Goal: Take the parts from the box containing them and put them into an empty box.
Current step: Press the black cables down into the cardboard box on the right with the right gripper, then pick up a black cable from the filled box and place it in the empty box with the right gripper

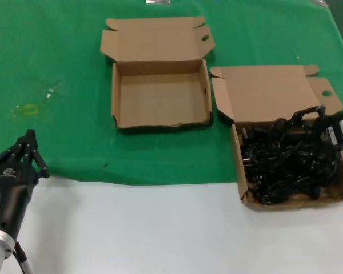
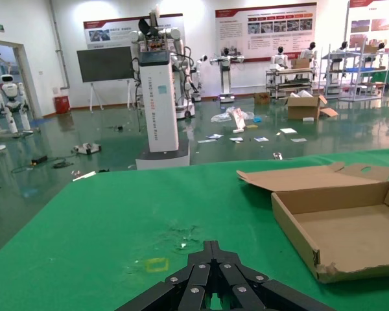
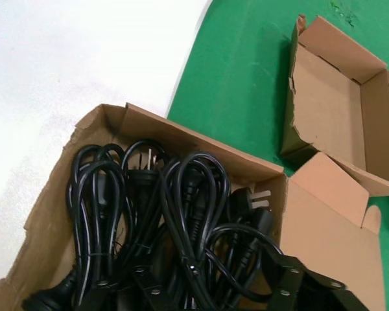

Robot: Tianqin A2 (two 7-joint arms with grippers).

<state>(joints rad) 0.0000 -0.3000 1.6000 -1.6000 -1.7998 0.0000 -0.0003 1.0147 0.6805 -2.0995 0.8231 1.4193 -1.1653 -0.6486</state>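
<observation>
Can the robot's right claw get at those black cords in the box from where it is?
Probably yes. The right claw hangs just above the power cords, and their cardboard box has its lid folded back, so nothing covers them.

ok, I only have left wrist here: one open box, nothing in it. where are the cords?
Observer: In a second open box, to the robot's right of the empty box and nearer the robot. The cords lie tangled in it.
Operator: right arm?
Observer: The right gripper is down over that pile, jaws open, no cord clamped that I can see. The left gripper is parked, shut, at the cloth's near left edge.
Operator: is that box fully on the green cloth?
Observer: No. Its near part sits past the edge of the green cloth, on the white tabletop.
</observation>
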